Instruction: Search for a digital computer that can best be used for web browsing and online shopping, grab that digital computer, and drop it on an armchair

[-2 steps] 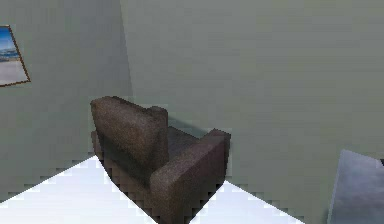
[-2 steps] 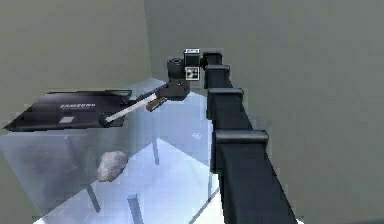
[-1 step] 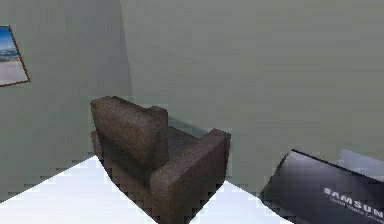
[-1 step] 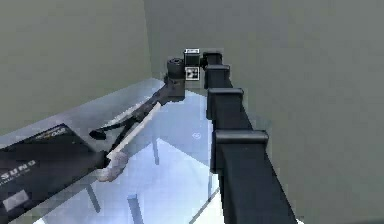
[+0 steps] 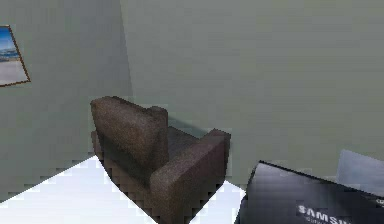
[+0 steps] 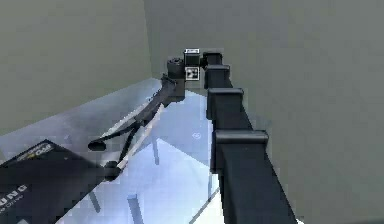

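Observation:
A flat black Samsung drive fills the forward view's bottom right corner, close to a dark brown armchair at the middle. In the arm side view the same black slab lies at the bottom left over a glass tabletop. The dark arm rises from the bottom edge to two white marker squares. Left of them the gripper reaches down-left, and its thin fingers end at the slab's edge. I cannot tell whether the gripper holds the drive or the drive rests on the glass.
A beach picture hangs on the left wall. The armchair stands in a room corner on a white floor. A grey-blue pane shows at the forward view's right edge. Thin table legs stand under the glass.

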You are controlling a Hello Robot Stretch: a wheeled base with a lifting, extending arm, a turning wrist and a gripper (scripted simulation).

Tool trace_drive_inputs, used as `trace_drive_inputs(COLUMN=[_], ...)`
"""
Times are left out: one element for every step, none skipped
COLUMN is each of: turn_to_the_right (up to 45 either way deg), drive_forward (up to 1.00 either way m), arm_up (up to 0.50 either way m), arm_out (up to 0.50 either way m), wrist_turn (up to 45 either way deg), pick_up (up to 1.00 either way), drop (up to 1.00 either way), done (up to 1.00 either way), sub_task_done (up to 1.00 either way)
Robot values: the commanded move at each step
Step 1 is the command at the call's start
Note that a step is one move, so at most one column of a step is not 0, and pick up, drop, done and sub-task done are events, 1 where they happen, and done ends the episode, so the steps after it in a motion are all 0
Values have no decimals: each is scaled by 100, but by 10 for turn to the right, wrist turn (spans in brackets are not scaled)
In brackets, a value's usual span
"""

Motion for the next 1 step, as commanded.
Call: trace_drive_inputs(turn_to_the_right=[0], drive_forward=[0], arm_up=[0], arm_out=[-34], wrist_turn=[0], pick_up=[0], drop=[0], done=[0], sub_task_done=[0])
